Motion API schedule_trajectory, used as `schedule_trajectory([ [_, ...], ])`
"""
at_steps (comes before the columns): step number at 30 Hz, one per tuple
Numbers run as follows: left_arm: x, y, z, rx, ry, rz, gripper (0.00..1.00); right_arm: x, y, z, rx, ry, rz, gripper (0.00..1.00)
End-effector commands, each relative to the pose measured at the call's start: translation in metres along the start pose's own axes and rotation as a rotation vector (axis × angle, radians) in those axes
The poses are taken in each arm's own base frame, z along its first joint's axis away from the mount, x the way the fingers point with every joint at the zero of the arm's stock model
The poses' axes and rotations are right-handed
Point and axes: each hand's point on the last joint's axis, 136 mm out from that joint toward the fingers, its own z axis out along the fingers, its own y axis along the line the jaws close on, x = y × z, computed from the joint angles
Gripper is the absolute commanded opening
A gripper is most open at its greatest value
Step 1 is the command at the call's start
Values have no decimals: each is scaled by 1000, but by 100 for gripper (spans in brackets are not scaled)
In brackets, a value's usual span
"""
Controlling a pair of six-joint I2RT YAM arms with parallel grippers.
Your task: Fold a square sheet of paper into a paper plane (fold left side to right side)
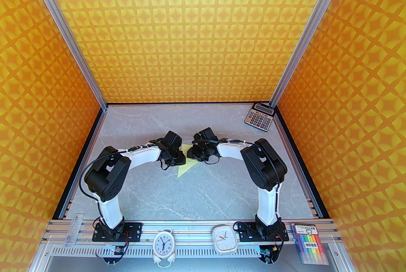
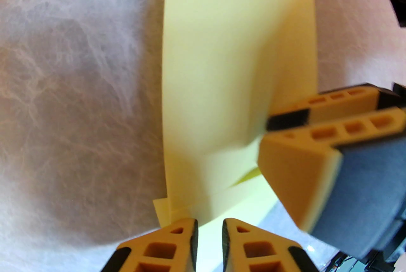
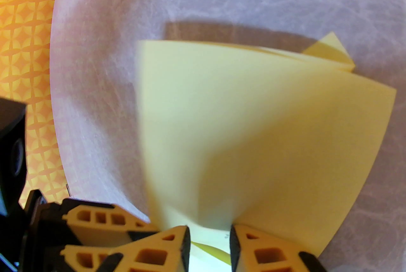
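Yellow paper [image 1: 183,169] lies mid-tabletop [image 1: 196,197], right between your two wrists. Its one visible corner points back toward the arm bases, and the rest is partly hidden beneath the wrists. What matters for you now is the flap [image 3: 253,124]: it stands up off the layers below, and both sets of fingers sit at the paper's edges. Your left fingers [image 2: 177,242] are a narrow gap apart with the paper's near edge in that gap. Your right fingers [image 3: 263,251] are a touch wider apart and straddle the flap's edge. Neither pair visibly bites the sheet. From the left wrist, the paper's length runs straight away from the left fingers, and the right fingers come in from the side. By the look of it, your left arm is the one placed to carry its side across to the right, so hold the right one out of that sweep.
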Motion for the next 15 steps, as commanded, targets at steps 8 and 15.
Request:
schedule_trajectory([
  [8, 8, 14, 15, -9, 18, -44, 21, -10, 23, -59, 56, -126, -53, 47],
  [15, 15, 15, 17, -2, 14, -95, 21, 27, -12, -45, 74, -61, 49, 43],
])
